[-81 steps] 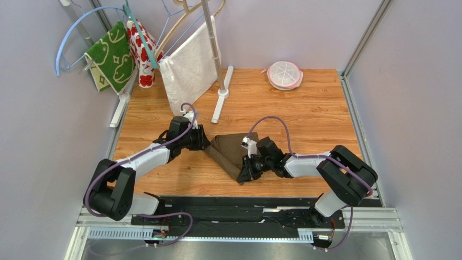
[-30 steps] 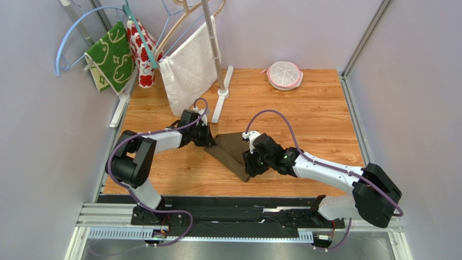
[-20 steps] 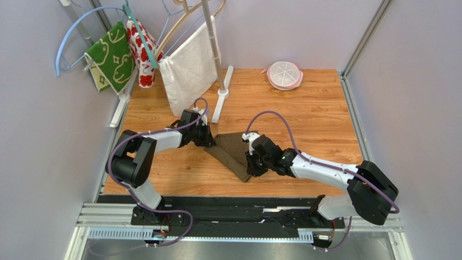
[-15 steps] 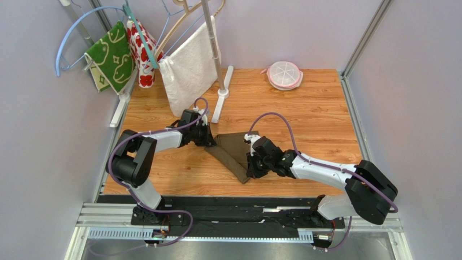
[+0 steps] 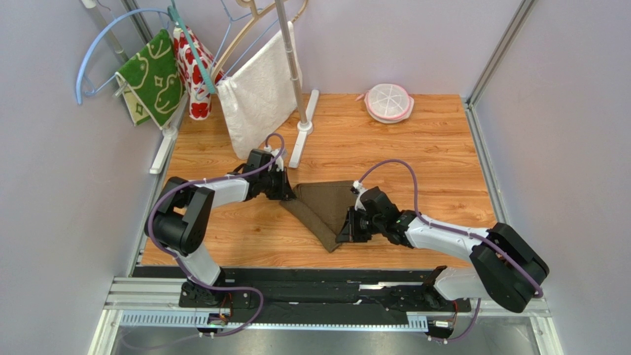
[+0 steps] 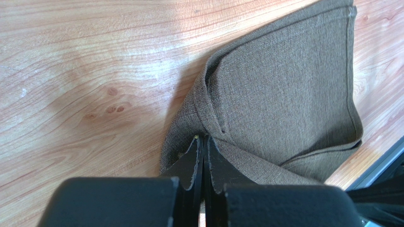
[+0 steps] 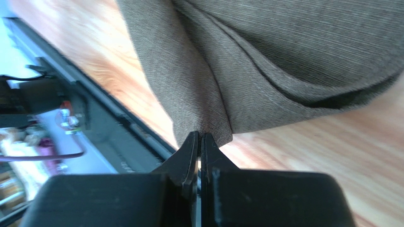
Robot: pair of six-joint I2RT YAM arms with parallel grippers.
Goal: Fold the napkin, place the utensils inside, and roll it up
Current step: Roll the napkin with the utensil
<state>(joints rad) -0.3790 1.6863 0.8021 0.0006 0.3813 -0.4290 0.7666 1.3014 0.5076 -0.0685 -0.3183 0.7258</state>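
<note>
The dark brown napkin (image 5: 320, 207) lies bunched in a rough triangle on the wooden table, with loose folds showing in both wrist views. My left gripper (image 5: 289, 191) is at its far left corner, shut on a pinch of the cloth (image 6: 265, 80), fingertips (image 6: 195, 153) pressed together. My right gripper (image 5: 346, 231) is at the near right edge, shut on a low corner of the napkin (image 7: 199, 85), which hangs just above the table. The utensils are out of view.
A drying rack (image 5: 300, 111) at the back left carries a white towel (image 5: 259, 92), a green patterned cloth (image 5: 152, 74) and a red-and-white cloth (image 5: 194, 70). A pink-rimmed round dish (image 5: 389, 102) sits at the back. The black base rail (image 5: 318, 277) runs along the near table edge.
My right gripper has shut on the napkin's near corner and moved only slightly, the cloth keeping about the same shape. The left gripper moved down a little and shut.
</note>
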